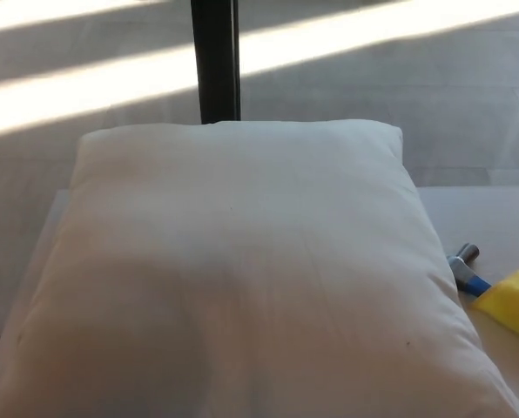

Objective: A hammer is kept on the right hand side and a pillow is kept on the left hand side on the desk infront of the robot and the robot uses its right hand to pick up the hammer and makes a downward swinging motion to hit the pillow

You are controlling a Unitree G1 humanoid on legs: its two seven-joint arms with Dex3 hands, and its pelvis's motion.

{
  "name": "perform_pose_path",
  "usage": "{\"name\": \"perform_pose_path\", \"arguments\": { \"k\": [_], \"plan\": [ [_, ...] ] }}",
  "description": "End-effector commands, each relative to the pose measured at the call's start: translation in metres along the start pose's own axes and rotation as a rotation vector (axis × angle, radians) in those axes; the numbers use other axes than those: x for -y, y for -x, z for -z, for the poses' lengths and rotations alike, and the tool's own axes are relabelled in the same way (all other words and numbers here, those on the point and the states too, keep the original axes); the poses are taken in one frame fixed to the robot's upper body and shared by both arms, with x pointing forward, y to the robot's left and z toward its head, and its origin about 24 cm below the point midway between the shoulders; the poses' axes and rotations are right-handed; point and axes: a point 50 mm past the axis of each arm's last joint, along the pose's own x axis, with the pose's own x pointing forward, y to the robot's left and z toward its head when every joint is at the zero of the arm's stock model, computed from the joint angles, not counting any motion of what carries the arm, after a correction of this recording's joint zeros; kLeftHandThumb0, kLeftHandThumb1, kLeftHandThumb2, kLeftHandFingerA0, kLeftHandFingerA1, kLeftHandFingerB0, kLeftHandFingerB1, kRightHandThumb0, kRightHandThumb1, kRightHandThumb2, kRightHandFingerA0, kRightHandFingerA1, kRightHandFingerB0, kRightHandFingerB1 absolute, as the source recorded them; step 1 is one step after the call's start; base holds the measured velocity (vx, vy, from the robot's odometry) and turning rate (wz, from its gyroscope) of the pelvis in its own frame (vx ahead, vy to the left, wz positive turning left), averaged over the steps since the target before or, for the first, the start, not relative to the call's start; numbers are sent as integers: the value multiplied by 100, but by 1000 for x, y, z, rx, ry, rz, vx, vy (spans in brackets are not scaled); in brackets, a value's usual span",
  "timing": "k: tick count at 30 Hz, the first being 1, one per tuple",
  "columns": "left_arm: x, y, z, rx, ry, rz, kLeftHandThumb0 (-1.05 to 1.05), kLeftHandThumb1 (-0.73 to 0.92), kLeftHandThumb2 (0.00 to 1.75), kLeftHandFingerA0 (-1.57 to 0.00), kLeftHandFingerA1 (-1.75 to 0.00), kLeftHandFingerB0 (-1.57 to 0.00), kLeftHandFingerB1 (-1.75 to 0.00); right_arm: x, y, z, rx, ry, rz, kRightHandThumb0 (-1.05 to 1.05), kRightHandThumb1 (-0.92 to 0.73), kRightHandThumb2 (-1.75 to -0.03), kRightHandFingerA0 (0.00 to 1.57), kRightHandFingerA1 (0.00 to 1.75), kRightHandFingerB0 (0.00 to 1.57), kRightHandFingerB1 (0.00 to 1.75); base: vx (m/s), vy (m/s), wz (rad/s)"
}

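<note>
Hammer [467, 272], head-heavy and rigid beside the soft pillow [242, 279], likely wants a mid-handle grasp; neither hand's fingers are visible.

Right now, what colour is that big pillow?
White, plain, no pattern. The pillow shows best in the head view.

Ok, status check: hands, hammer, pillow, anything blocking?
Both hands out of view. Hammer flat on desk, right of pillow, handle end under yellow object. Pillow fills the view.
</note>
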Motion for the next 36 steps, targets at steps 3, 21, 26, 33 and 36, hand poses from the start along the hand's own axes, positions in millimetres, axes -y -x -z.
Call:
{"name": "perform_pose_path", "arguments": {
  "k": [3,21,26,33,36],
  "plan": [
    [-10,1,1,26,85,-15,-64,80,63,-56,-62,-57,-47,40,-2,-78,221,-163,204,-81,-65,-97,0,12,0,10,0,0,0],
    [-10,1,0,32,117,-15,-63,78,63,-56,-64,-59,-50,12,64,-291,912,-496,162,-69,-76,-64,0,8,0,24,0,0,0],
    [-10,2,1,42,109,-13,-60,79,63,-57,-60,-56,-49,-26,83,-309,1055,-235,21,-78,-57,-96,2,31,3,30,0,0,0],
    [-11,3,6,31,97,-10,-61,79,63,-57,-61,-55,-49,-71,65,-277,938,208,-111,-62,-72,-61,6,30,15,28,0,0,0],
    [-11,3,8,29,132,-13,-60,78,63,-55,-63,-55,-50,-82,50,-257,859,340,-168,-76,-55,-91,5,31,15,43,0,0,0]
  ]
}}
